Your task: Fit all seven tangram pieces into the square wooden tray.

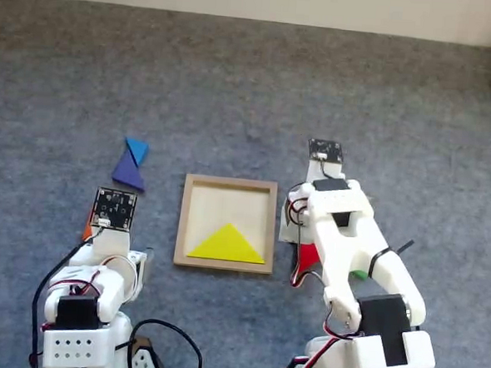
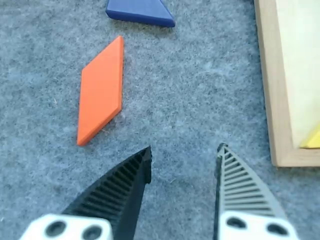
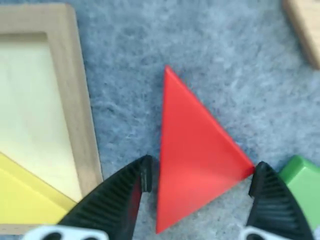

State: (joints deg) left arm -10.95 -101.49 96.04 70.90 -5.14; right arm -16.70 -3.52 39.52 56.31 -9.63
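Note:
The square wooden tray [image 1: 229,185] lies mid-table between the two arms, with a yellow triangle [image 1: 225,244] in its near half. My right gripper [image 3: 202,174] is open and low over a red triangle [image 3: 192,150], one finger on each side of it. A green piece [image 3: 300,175] lies just beyond one finger. My left gripper [image 2: 184,150] is open over bare carpet, between an orange parallelogram [image 2: 100,90] and the tray's rim [image 2: 272,85]. A dark blue piece [image 1: 129,175] and a light blue triangle [image 1: 136,150] lie touching, left of the tray.
Grey carpet covers the whole table. A pale wooden edge [image 3: 304,22] shows beyond the red triangle. The far half of the table is open carpet. Cables trail from both arm bases at the near edge.

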